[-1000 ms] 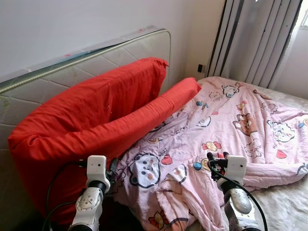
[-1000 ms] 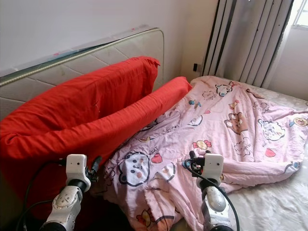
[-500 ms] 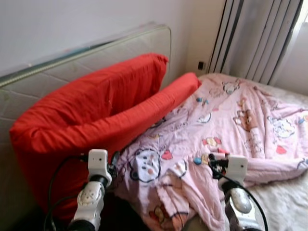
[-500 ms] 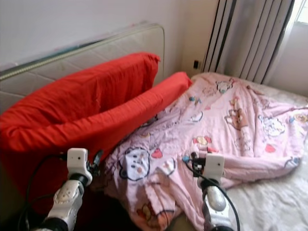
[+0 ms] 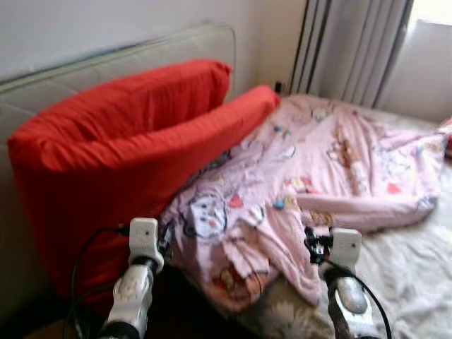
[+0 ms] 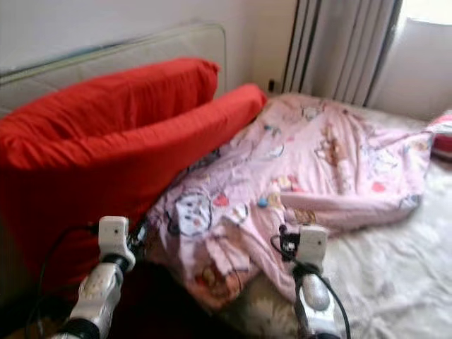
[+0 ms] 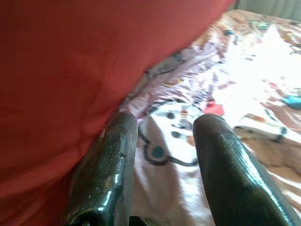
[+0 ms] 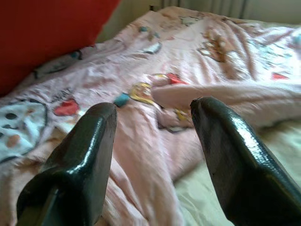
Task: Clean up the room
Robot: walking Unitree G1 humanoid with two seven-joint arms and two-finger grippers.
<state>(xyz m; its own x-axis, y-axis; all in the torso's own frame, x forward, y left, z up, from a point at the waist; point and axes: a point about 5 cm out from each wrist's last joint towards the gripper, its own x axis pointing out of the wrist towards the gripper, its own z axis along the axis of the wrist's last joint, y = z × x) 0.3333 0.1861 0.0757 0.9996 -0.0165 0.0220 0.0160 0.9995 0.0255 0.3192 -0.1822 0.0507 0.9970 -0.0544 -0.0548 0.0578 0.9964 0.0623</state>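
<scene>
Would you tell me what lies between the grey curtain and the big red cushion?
A strip of cream wall lies there, seen in the left eye view.

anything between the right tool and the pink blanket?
Nothing visible. The right tool is open, with the pink blanket directly ahead between its fingers. The red bedding lies off to the robot's left, nearer the open left tool.

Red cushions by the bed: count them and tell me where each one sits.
2. The larger red cushion leans against the upright mattress. The smaller red cushion lies at the right edge of the view, beside the pink quilt. More may be hidden under the quilt.
</scene>
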